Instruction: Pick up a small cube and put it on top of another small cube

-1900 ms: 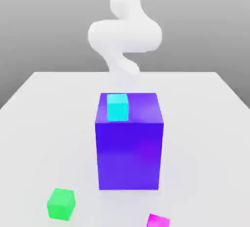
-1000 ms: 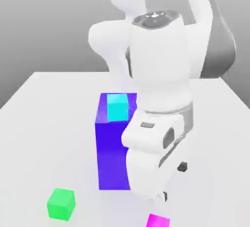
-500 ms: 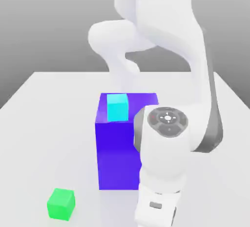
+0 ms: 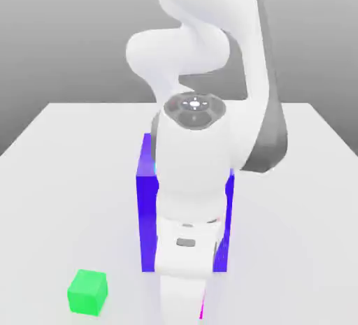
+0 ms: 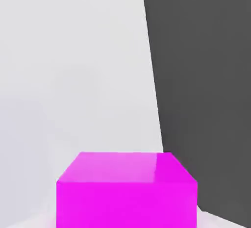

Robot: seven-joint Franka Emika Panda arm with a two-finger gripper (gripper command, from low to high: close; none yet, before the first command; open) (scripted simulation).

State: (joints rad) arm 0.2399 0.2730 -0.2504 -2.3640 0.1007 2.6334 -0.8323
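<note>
Magenta cube close in hand view, fingers pinching it; exterior: green cube

Bright, even, diffuse light; faint soft shadows; slightly blurred render; no glare

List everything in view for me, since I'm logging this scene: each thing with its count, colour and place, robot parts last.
table: one, white, under everything.
large block: one, blue-purple, mid-table, partly behind the arm.
green cube: one, green, on the table toward the exterior view's left of the block, near the front edge.
magenta cube: one, magenta, close in front of the hand camera; a sliver shows beside the arm's lower end in the exterior view.
arm: one, white with grey, reaching down in front of the block.
</note>
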